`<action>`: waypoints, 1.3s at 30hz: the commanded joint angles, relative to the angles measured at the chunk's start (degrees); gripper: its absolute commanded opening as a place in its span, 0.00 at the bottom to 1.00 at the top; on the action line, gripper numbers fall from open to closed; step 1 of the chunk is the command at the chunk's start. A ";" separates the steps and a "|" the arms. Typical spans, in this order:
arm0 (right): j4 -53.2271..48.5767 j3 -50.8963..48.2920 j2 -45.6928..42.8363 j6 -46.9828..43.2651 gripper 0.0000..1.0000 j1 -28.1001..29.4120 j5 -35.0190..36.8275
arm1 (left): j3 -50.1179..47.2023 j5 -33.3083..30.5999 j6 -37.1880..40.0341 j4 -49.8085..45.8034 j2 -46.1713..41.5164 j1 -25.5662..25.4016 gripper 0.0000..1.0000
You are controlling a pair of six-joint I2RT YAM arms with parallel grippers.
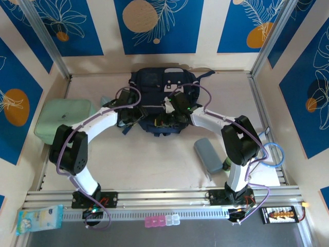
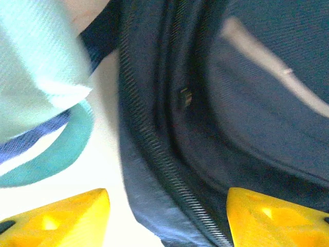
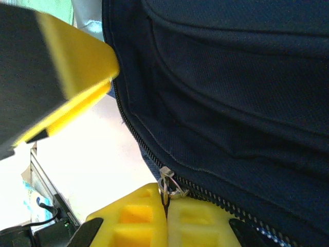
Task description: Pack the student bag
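From the top view, you are working with the student bag [image 1: 154, 82] lying mid-table toward the far edge, and both arms are reaching in over its near side. The left gripper [image 1: 129, 117] is sitting at the bag's left flank and the right gripper [image 1: 174, 105] is over its middle. A mint-green case [image 1: 64, 118] is lying by the table's left edge and a grey-blue pencil pouch [image 1: 208, 154] is lying toward the right edge beside the right arm, both outside the bag. So, on this evidence, the packing is looking unfinished.

In the left wrist view, your left gripper [image 2: 167, 221] is standing open, its yellow fingers [image 2: 56, 218] set wide apart with the bag's zipper edge [image 2: 154, 170] running between them and nothing pinched.

In the right wrist view, your right gripper [image 3: 167, 226] is clamping shut on the zipper pull [image 3: 169, 185], with the zip open along the stretch in view. You are most likely working the zipper. Whether anything is inside the bag, the pictures are not telling. The case and pouch are waiting to go in.
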 commanded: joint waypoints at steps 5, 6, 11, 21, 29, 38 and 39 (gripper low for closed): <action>1.61 1.57 0.57 -1.94 0.00 1.61 -3.47 | -2.78 2.03 -7.36 7.49 -0.91 -1.02 0.63; 1.02 1.71 0.60 -2.47 0.00 1.90 -3.20 | -2.94 2.84 -7.50 8.74 -0.49 -1.02 0.63; -2.30 2.88 0.84 -5.31 0.00 3.80 -0.14 | -3.99 4.39 -9.17 11.41 1.17 -1.02 0.63; -6.02 4.63 1.33 -7.16 0.00 4.91 4.10 | -8.61 6.95 -13.00 15.54 1.83 -1.04 0.39; -15.69 6.10 -0.56 -8.65 0.00 4.66 13.84 | -8.54 6.66 -11.38 16.59 2.35 -0.95 0.04; -27.03 5.43 -4.52 -6.24 0.00 3.22 26.43 | -7.29 5.66 -9.51 14.69 0.96 -0.32 0.00; -27.41 5.16 -4.78 -5.09 0.00 2.99 26.90 | -7.25 5.74 -9.51 14.80 0.58 -0.33 0.00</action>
